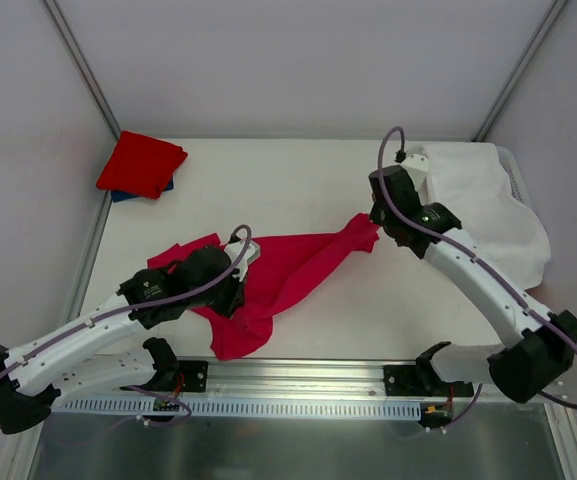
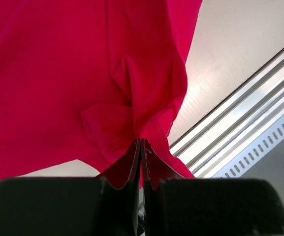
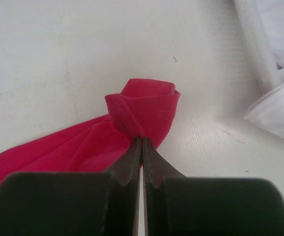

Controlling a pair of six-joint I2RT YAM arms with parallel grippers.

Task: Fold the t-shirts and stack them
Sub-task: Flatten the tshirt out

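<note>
A crimson-pink t-shirt (image 1: 288, 270) lies stretched and crumpled across the middle of the white table. My left gripper (image 1: 236, 290) is shut on a bunched fold of it (image 2: 132, 113) near the front edge. My right gripper (image 1: 376, 232) is shut on its far right end, a rolled tip of cloth (image 3: 144, 110). A folded brighter red t-shirt (image 1: 140, 163) rests on a folded blue one (image 1: 120, 195) at the back left corner. The neck tag is hidden.
A white cloth-lined basket (image 1: 488, 205) stands at the right side, its cloth edge in the right wrist view (image 3: 274, 103). A metal rail (image 1: 298, 375) runs along the table's front edge, also in the left wrist view (image 2: 240, 132). Grey walls enclose the table.
</note>
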